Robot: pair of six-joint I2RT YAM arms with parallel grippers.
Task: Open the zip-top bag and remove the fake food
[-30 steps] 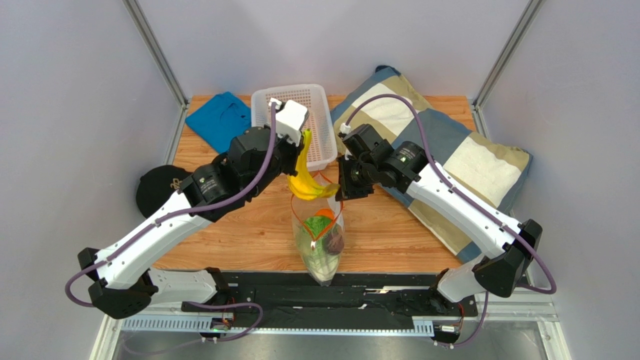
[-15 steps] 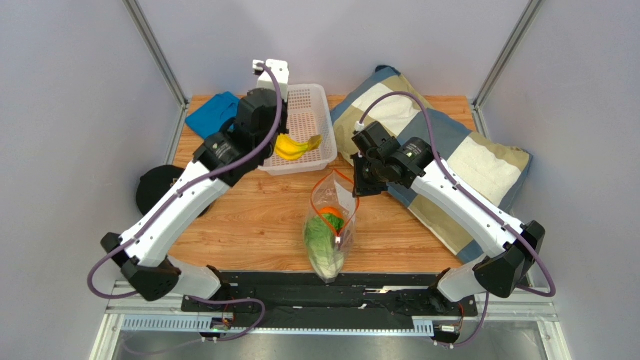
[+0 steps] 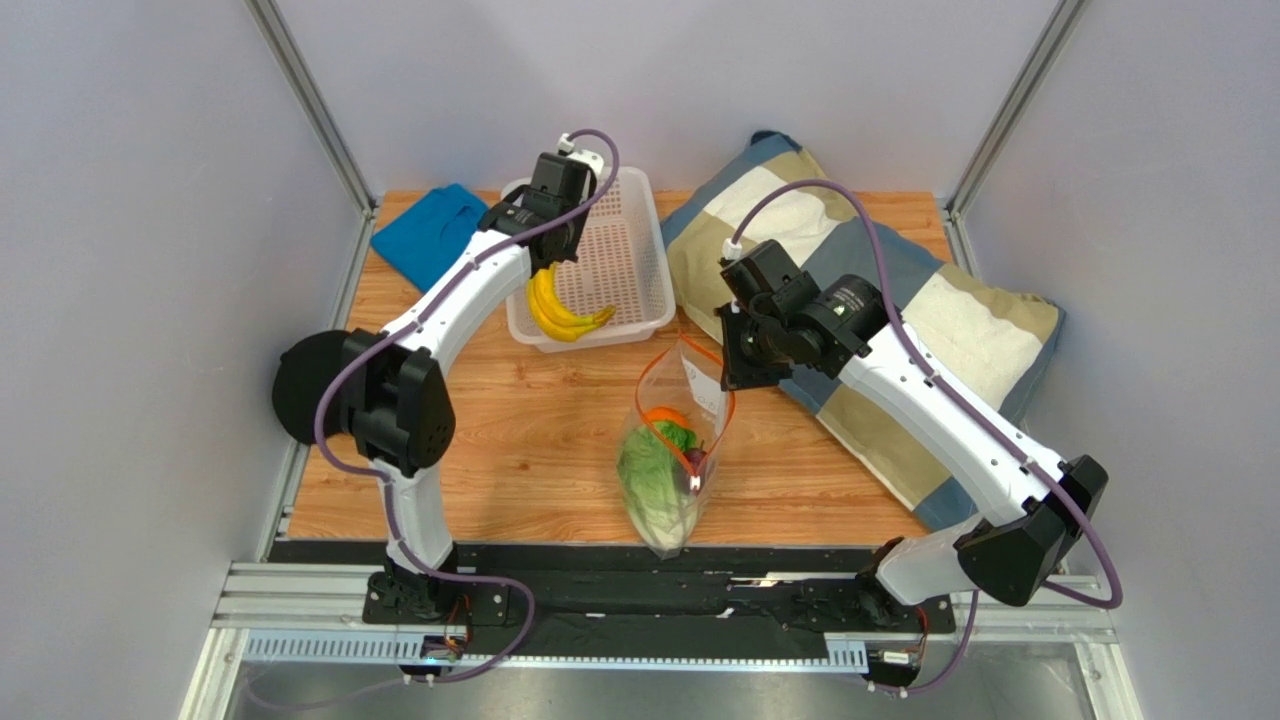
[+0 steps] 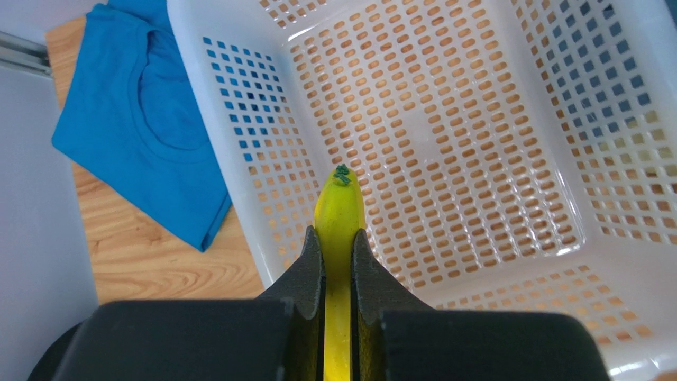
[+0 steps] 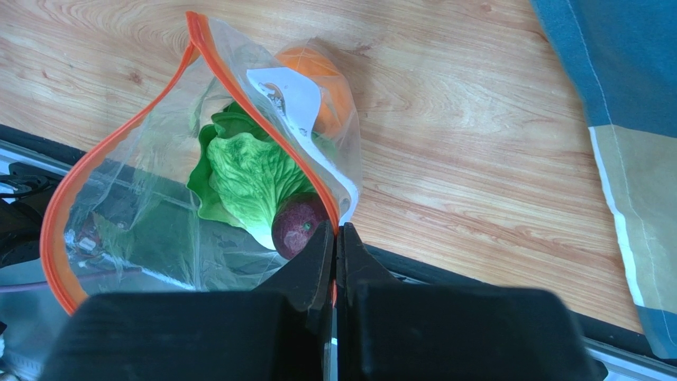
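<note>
Two end effectors: both mine, each closed on something.
Left end effector point(image 4: 338, 238): pinching the yellow banana bunch point(image 4: 338, 202), one finger tight on either side; the green-marked tip pokes out past my fingertips.
Banana place: out of the bag, hanging from my left grip over the near-left part of the white perforated basket point(image 4: 214, 103). I cannot tell whether it touches the basket.
Right end effector point(image 5: 334, 234): pressed together on the rim of the zip-top bag point(image 5: 143, 198), pinching the plastic just beside the white label point(image 5: 290, 95).
Bag place: on the worktop point(image 3: 511, 435) between my two arms, bottom toward the near edge, and my right grip holds its mouth up.
Bag mouth: wide open, with the orange-red zip strip point(image 5: 191, 55) making a big loop.
In the bag: the green-white lettuce head point(image 5: 246, 178) in the middle, the round orange point(image 5: 338, 95) behind the label, and the dark purple fruit point(image 5: 298, 226) just beside my right fingertips.
Left of the basket: a blue shirt point(image 3: 436, 240) lying flat on the worktop.
Right side: a patchwork pillow point(image 3: 902, 315) under my right arm, apart from the bag.
</note>
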